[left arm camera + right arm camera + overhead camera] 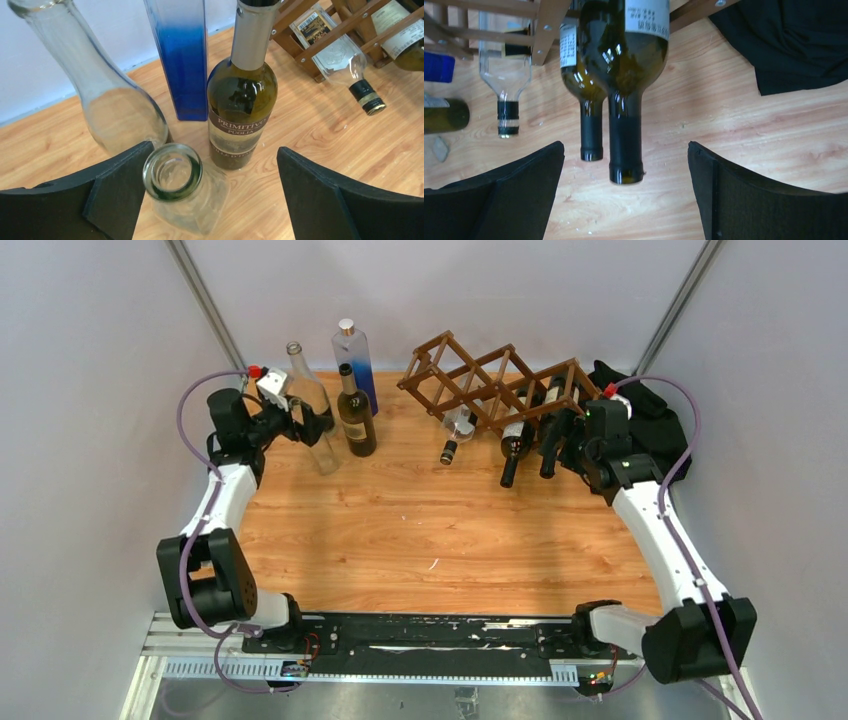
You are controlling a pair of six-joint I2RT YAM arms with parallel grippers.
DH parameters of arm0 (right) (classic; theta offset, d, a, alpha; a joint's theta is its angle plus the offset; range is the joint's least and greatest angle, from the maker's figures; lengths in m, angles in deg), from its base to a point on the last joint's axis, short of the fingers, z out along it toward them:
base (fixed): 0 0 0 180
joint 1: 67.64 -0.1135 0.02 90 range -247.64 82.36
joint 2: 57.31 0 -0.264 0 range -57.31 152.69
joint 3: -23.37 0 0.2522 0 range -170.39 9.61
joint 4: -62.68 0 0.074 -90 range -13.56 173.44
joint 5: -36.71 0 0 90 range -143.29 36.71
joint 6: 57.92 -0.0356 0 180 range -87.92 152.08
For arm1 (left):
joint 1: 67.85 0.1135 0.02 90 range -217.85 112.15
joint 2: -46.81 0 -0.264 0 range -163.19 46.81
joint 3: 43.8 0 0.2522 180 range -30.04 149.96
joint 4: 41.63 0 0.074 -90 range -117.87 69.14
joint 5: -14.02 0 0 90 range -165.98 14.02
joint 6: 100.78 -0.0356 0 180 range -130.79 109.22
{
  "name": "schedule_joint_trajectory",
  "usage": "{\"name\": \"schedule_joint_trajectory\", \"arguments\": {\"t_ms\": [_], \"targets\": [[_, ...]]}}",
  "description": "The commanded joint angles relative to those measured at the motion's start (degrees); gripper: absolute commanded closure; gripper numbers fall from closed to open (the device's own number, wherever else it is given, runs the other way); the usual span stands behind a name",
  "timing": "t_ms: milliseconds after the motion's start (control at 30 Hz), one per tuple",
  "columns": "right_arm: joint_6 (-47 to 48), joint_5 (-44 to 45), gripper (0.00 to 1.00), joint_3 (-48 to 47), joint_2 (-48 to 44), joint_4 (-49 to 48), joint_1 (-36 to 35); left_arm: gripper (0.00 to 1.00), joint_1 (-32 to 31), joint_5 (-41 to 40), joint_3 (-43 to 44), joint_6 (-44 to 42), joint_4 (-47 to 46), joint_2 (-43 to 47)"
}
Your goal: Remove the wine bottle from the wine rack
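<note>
The brown wooden wine rack lies at the back of the table, with three bottles in it, necks toward me. They are a clear one and two dark wine bottles. In the right wrist view both dark necks point at my right gripper. It is open, its fingers apart on either side and touching nothing. My left gripper is open over a clear standing bottle whose mouth sits by the left finger.
A tall clear bottle, a blue square bottle and a dark labelled bottle stand close together at the back left. A black cloth heap lies right of the rack. Grey walls enclose the table.
</note>
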Motion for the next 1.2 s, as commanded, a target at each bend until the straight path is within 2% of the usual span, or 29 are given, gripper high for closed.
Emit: {"name": "schedule_joint_trajectory", "arguments": {"t_ms": [0, 333, 433, 500, 533, 667, 767, 800, 1167], "targets": [[-1.3, -2.82, 0.04, -1.82, 4.44, -4.96, 3.86, 0.0, 0.58, -1.24, 4.47, -0.57, 8.54, 3.82], [-1.72, -8.37, 0.15, -3.58, 16.49, -12.15, 5.1, 0.0, 0.99, -6.46, 22.99, -9.05, 45.83, 6.79], [-1.95, -9.03, 0.25, -4.19, 19.11, -12.29, 5.17, 0.0, 1.01, -6.41, 28.68, -11.77, 55.74, 6.32], [-2.06, -9.51, 0.38, -4.26, 19.71, -12.38, 5.19, 0.0, 0.98, -6.1, 31.2, -12.37, 60.03, 6.27], [-2.19, -9.8, 0.42, -4.08, 19.73, -12.48, 5.13, 0.0, 1.01, -6.08, 31.94, -12.33, 61.46, 6.38], [-2.48, -11.12, 0.68, -2.83, 17.98, -12.96, 5.11, 0.0, 0.99, -4.16, 32.71, -11.95, 63.0, 7.43], [-2.41, -11.59, 0.97, -1.49, 15.4, -13.22, 5.1, 0.0, 0.98, -2.43, 32.71, -11.9, 63.02, 8.01], [-2.49, -11.74, 1.0, -0.82, 14.34, -13.19, 5.1, 0.0, 0.99, -1.86, 32.66, -11.84, 63.01, 8.07], [-4.14, -14.34, 1.0, 8.64, 0.2, -11.13, 2.52, 0.0, 0.97, 4.15, 29.95, -15.01, 63.0, 9.61]]}}
